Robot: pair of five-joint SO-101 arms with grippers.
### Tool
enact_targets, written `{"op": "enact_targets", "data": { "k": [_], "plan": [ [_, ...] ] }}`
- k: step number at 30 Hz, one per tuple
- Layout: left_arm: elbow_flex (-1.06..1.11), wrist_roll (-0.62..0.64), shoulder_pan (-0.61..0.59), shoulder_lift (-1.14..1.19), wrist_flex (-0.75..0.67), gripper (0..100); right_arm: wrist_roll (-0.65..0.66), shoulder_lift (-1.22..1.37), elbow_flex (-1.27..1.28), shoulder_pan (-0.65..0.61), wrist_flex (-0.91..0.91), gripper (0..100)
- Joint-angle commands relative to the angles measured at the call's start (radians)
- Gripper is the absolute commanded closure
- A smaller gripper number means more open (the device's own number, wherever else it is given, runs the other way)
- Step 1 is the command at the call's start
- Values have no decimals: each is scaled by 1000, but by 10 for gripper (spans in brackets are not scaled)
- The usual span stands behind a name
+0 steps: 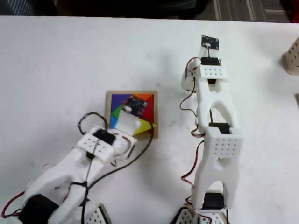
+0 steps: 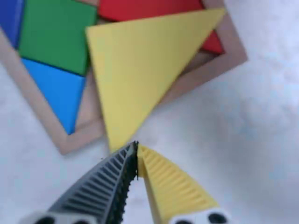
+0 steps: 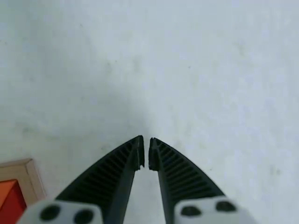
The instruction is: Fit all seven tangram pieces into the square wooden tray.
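Note:
The square wooden tray [image 1: 108, 100] lies mid-table and holds purple, orange, red, blue and green pieces. In the left wrist view a large yellow triangle [image 2: 140, 65] lies tilted across the tray's rim [image 2: 224, 35], overlapping the red piece [image 2: 140, 8] and resting beside the green square [image 2: 56, 32] and a blue triangle [image 2: 56, 91]. My left gripper [image 2: 136, 148] is shut, and its tips touch the triangle's near corner just outside the tray. My right gripper [image 3: 145, 144] is shut above bare table, with the tray's corner [image 3: 21, 168] off to one side.
The left arm [image 1: 93, 149] comes in from the front left, with black and red cables looping by the tray. The right arm [image 1: 212, 98] stretches toward the back, right of the tray. A beige perforated object [image 1: 292, 56] stands at the right edge.

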Motion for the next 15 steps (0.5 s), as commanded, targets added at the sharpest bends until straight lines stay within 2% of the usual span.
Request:
{"op": "enact_targets", "data": {
  "k": [1,11,15],
  "plan": [
    [-52,-8,-64,-4,-21,980,15,-16,-35,-10,12,974],
    [-77,-8,-148,4,-26,980,15,-16,-35,-10,12,974],
    [-75,-3,-194,4,-78,980,15,-16,-35,-10,12,974]
  ]
}}
